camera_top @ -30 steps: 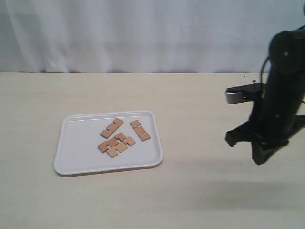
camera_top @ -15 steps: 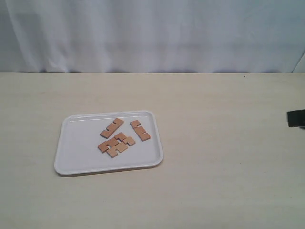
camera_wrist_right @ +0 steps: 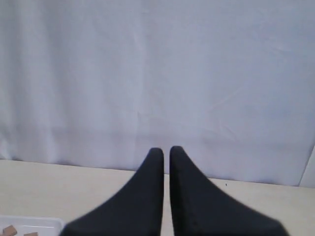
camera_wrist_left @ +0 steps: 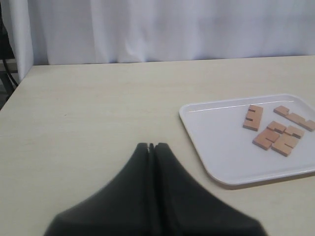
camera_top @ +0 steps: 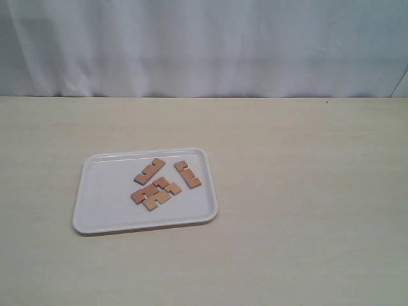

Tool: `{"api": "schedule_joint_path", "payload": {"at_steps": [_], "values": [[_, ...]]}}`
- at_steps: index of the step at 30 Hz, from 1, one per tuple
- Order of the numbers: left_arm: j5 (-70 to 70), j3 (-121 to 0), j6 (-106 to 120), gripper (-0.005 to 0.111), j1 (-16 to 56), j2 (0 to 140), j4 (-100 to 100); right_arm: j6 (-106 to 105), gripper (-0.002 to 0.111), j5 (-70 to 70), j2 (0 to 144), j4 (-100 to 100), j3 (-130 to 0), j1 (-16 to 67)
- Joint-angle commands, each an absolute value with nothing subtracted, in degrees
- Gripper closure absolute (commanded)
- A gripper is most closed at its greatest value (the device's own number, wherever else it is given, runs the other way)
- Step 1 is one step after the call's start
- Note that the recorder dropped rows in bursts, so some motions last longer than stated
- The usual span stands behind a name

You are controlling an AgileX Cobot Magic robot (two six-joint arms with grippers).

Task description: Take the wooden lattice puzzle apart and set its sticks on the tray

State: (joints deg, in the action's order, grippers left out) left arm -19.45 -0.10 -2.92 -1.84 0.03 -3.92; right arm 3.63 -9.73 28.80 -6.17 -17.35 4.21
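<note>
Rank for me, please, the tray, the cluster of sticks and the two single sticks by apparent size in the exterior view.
1. tray
2. cluster of sticks
3. left single stick and right single stick: they look alike, so tied.

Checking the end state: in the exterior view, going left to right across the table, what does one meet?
Left rim of the tray → pair of sticks lying together, with a lone stick just above them → lone stick by the right rim → table.

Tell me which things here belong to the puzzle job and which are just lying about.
Job: wooden sticks; white tray they lie on.
Just there: table; white curtain behind it.
</note>
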Motion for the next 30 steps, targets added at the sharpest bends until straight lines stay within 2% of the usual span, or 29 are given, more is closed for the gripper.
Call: {"api": "schedule_joint_path", "payload": {"at_steps": [1, 11, 18, 22, 26, 30], "values": [[-18.59, 0.0, -2.86, 0.107, -1.94, 0.0, -3.89, 3.48, 0.104, -10.58, 26.81, -6.68, -17.03, 4.16], [-18.59, 0.0, -2.86, 0.107, -1.94, 0.0, -3.89, 3.48, 0.104, -12.84, 19.58, -6.57, -11.2, 3.78], [-18.59, 0.0, -2.86, 0.107, -1.94, 0.0, -3.89, 3.48, 0.104, -13.85, 13.06, -6.57, 0.0, 1.89], [-18.59, 0.0, -2.86, 0.107, -1.94, 0.0, -3.89, 3.48, 0.104, 1.61, 7.25, -6.57, 0.0, 1.89], [-18.59, 0.0, -2.86, 0.107, -1.94, 0.0, -3.89, 3.48, 0.104, 9.1, 1.44, -6.57, 0.0, 1.89], [-18.59, 0.0, -2.86, 0.107, -1.94, 0.0, -3.89, 3.48, 0.104, 10.56, 0.0, -6.57, 0.0, 1.89]]}}
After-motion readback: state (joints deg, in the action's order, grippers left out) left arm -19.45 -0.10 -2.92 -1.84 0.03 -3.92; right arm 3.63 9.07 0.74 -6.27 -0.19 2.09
